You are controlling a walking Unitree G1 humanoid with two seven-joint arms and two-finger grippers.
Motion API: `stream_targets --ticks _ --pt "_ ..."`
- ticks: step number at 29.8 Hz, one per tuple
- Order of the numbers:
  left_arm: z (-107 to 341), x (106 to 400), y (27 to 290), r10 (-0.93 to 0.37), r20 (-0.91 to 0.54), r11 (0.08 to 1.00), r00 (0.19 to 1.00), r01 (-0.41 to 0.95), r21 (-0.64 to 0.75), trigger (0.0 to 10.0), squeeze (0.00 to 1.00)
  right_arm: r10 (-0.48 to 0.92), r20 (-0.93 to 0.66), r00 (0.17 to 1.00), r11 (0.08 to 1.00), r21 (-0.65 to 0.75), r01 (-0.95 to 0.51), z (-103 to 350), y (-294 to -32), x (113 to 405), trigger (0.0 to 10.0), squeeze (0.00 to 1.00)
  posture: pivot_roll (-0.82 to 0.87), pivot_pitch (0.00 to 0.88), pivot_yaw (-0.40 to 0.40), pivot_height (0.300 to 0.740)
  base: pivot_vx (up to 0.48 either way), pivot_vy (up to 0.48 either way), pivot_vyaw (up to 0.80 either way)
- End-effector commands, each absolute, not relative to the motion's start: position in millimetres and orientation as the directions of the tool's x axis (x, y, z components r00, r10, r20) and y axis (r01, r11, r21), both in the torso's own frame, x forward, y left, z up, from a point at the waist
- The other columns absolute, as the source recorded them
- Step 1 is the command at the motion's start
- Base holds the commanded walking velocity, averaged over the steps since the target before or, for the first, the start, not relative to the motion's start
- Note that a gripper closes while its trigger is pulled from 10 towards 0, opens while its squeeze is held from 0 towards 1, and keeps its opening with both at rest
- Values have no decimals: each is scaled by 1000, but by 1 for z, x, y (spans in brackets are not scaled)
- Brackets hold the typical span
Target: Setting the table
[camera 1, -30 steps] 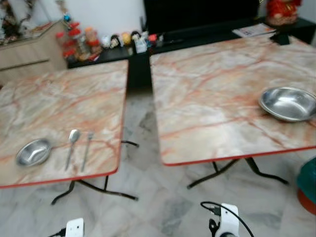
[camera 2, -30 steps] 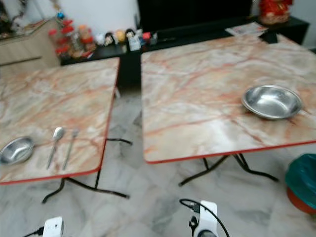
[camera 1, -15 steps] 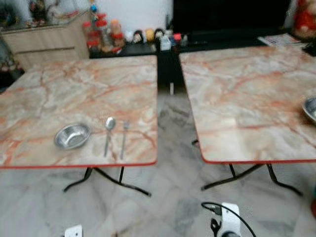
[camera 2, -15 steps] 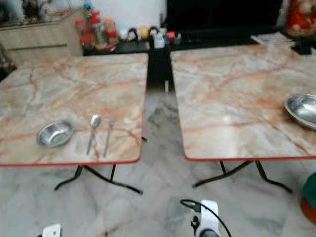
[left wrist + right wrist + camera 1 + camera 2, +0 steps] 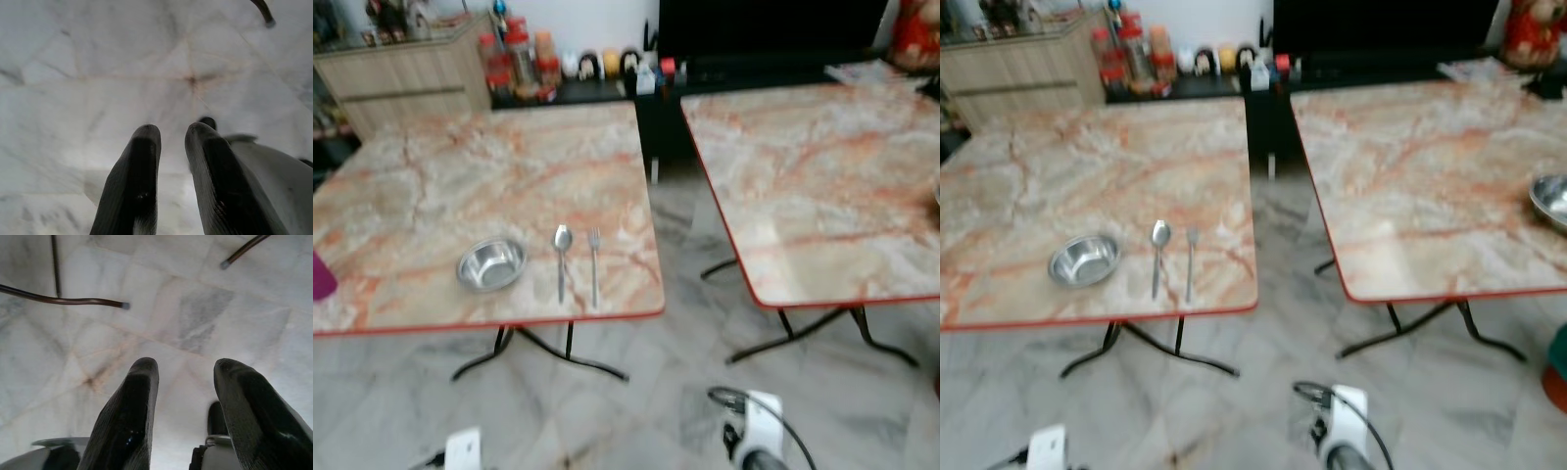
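Two marble-topped tables stand ahead of me. On the left table [image 5: 431, 186] one place looks laid: a small steel bowl [image 5: 491, 264], with a spoon [image 5: 562, 260] just beside it and a fork [image 5: 594, 264] next to that, all near the front edge. The right table [image 5: 1430, 176] carries just a larger steel bowl [image 5: 1551, 200], cut off at the frame edge, so I judge that setting unfinished. Both arms hang over the marble floor [image 5: 195, 318]: left claw [image 5: 172, 134] empty with fingers slightly parted, right claw [image 5: 186, 369] empty and spread wider. A purple thing [image 5: 321, 277] at the left table's edge is cropped; I can't identify it.
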State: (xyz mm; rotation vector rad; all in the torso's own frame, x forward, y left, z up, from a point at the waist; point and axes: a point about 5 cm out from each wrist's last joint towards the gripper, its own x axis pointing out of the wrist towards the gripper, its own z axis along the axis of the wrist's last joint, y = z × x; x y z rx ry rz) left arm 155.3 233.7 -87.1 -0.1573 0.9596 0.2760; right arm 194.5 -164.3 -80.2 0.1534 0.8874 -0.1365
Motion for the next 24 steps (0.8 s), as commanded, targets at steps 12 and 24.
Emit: stream_targets --ticks 12,24 --pt "-88 153 234 166 -829 950 534 -312 -11 10000 0 -70 -769 635 982 58 178 -79 -171 194 10000 0 107 0 88 740 0 342 289" --pt "-87 153 237 171 -827 951 535 -311 -5 10000 0 -64 -761 645 981 71 181 -78 -168 197 10000 0 117 0 96 740 0 354 34"
